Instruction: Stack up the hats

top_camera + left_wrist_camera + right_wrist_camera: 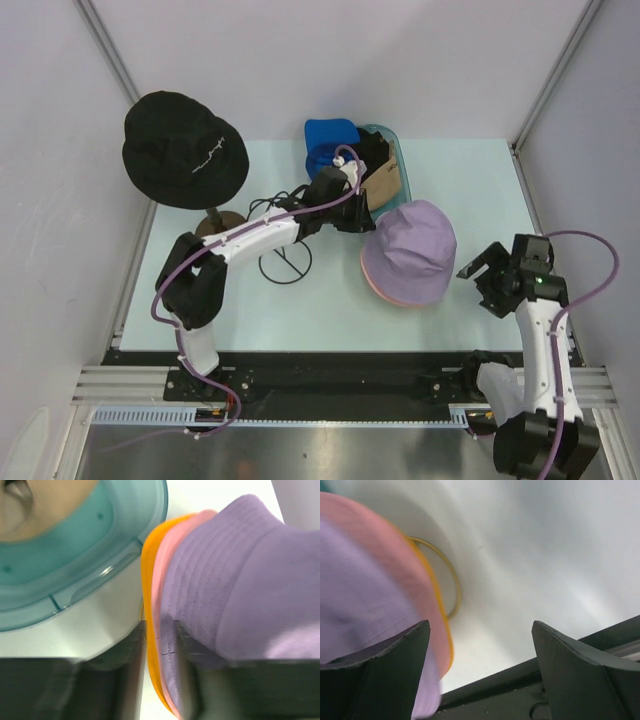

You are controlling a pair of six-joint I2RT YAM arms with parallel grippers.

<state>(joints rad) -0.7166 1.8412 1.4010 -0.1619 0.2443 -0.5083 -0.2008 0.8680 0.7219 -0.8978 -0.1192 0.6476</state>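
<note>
Hat stack, brim by the opening left pincer

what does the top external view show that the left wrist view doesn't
Only the top external view: the black bucket hat on a stand, the blue cap, and the right gripper, jaws open, beside the stack. Only the left wrist view: the brim of the orange hat, by the opening left gripper jaws. Both: the lavender hat on top, the pink brim and the teal bin.
</note>
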